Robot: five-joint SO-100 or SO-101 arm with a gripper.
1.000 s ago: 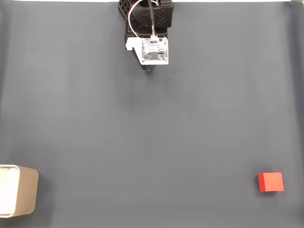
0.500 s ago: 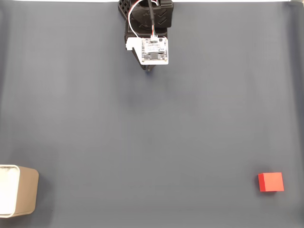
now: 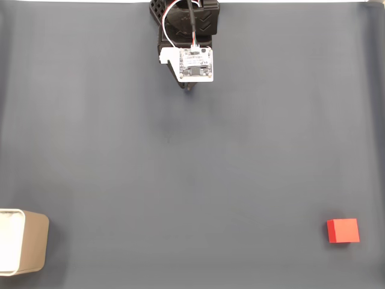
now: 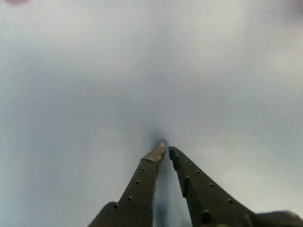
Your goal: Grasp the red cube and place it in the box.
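In the fixed view, the arm (image 3: 187,42) is seen at the top centre of the dark grey mat (image 3: 192,156). The red cube (image 3: 343,230) is found low on the right, well apart from the arm. The box (image 3: 27,250) is placed at the lower left edge. In the wrist view, the gripper (image 4: 164,151) is held just above the mat, fingertips nearly touching, nothing grasped.

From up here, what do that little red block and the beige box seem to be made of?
The red cube looks like painted wood or plastic: flat matte faces, no shine. The box looks like thin plastic or card: smooth tan wall, rounded corners, white inside. Neither is certain from the look alone.
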